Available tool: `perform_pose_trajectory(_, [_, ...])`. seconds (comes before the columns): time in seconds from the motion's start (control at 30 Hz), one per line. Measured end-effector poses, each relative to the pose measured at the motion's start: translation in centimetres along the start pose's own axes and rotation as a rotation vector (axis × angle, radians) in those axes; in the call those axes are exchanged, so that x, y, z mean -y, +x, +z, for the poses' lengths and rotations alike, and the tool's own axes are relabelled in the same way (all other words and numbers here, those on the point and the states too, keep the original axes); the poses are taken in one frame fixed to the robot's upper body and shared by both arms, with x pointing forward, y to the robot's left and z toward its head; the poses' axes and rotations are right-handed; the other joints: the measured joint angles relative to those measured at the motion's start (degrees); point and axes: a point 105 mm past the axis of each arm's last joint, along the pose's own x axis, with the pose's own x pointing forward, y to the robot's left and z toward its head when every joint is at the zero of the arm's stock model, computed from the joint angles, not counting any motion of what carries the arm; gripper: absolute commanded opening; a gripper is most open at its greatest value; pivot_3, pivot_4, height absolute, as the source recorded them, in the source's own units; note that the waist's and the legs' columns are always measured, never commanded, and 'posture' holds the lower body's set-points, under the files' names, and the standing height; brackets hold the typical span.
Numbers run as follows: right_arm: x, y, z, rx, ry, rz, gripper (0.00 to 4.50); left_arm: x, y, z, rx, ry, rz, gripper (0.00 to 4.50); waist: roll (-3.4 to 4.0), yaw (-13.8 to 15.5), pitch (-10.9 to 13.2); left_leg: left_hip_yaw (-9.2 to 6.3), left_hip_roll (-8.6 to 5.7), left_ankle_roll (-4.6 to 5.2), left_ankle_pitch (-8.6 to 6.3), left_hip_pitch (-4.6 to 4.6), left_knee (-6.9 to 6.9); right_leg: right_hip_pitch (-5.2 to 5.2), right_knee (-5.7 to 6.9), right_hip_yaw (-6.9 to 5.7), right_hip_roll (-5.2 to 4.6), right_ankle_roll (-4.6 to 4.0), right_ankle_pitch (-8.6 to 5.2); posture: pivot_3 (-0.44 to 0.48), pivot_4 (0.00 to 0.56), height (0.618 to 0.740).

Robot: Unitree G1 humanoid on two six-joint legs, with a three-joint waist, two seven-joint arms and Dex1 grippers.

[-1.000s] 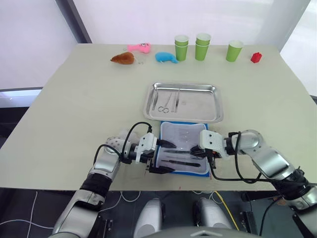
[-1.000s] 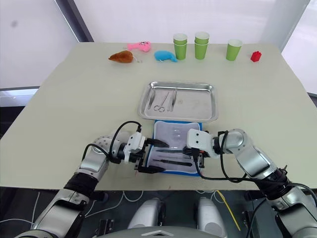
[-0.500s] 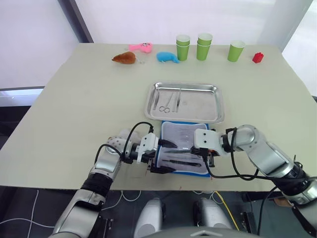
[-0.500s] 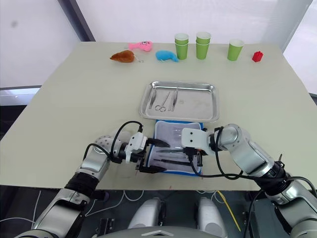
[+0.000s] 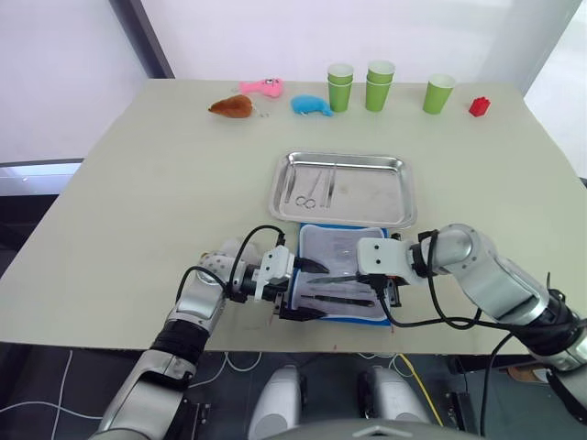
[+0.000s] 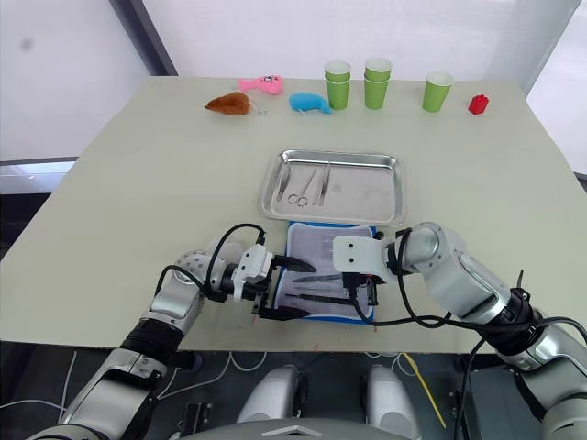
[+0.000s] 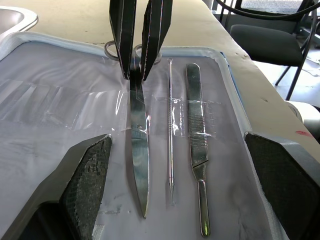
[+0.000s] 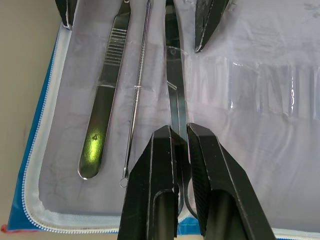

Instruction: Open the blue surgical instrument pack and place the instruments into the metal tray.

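The blue surgical instrument pack [image 5: 341, 246] lies open near the table's front edge, pale lining up, just in front of the metal tray [image 5: 378, 194]. On the lining lie three instruments: scissors [image 7: 140, 150], a thin probe [image 7: 170, 145] and a flat scalpel handle [image 7: 196, 125]. My right gripper [image 8: 181, 131] reaches in from the pack's right side and is shut on the scissors near their ring handles. At the pack's left edge my left gripper [image 7: 185, 190] stands wide open, its fingers [image 7: 87, 180] straddling the instruments' tips. Scissors and tweezers [image 5: 312, 187] lie in the tray's left part.
Along the far edge stand green cups [image 5: 377, 83], a red block [image 5: 478, 106], a blue whale toy [image 5: 310, 106], a pink toy [image 5: 260, 87] and a brown toy [image 5: 229, 106]. The table's front edge runs just in front of both grippers.
My right gripper has turned a little and risen slightly, still shut on the scissors. The left gripper and the pack have stayed put.
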Motion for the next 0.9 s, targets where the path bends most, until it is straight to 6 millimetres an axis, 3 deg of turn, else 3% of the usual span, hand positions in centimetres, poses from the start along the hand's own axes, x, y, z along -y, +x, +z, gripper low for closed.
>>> perform_pose_trajectory(0.4, [-0.1,-1.0,-0.8,-0.061,-0.019,0.002,0.10,-0.1,0.1,0.2,-0.001,0.008,-0.003,4.50,0.03,0.1,0.0,-0.05,-0.05,0.00,0.00,-0.04,0.00,0.00,-0.03,-0.06,-0.06,0.10,-0.06,0.000,0.150,0.740])
perform_pose_trajectory(0.9, [0.5,-5.1,-3.1,-0.093,-0.006,-0.012,0.10,-0.2,0.2,0.2,0.000,0.014,-0.004,4.50,0.09,0.2,0.0,-0.11,-0.06,0.00,0.00,-0.04,0.00,0.02,-0.08,-0.11,-0.11,0.16,-0.09,0.000,0.150,0.740])
